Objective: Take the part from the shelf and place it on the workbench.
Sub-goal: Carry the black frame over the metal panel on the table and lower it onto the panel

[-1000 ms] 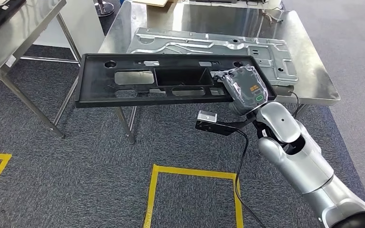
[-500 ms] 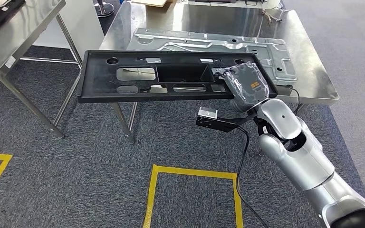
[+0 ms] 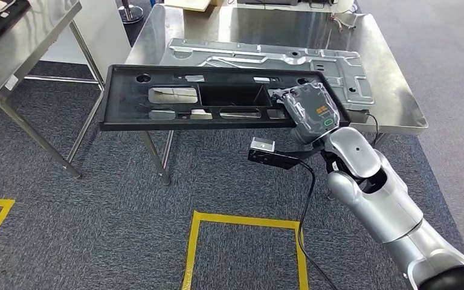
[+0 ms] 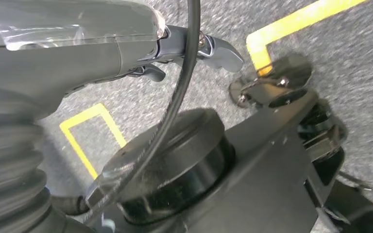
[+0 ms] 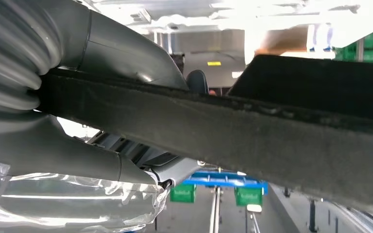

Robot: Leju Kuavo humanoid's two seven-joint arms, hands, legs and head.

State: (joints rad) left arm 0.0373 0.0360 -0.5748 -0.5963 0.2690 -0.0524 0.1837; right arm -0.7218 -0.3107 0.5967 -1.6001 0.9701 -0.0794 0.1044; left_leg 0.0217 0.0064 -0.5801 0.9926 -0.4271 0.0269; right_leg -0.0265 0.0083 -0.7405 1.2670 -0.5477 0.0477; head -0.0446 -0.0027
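Since a second ago we carry the black plastic panel (image 3: pixel 217 96) farther over the steel table (image 3: pixel 399 103), above the stamped metal plate (image 3: pixel 338 66). Our right hand (image 3: pixel 310 110) grips its end; long, stiff, light, it may sag.

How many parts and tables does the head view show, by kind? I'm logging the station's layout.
Long black plastic panel with cut-outs, held at one end by the right hand: 1
Grey stamped sheet-metal plate lying on the workbench: 1
Black part lying on the side table: 1
Stainless steel tables: 2, the central workbench and the side table
Total: 5
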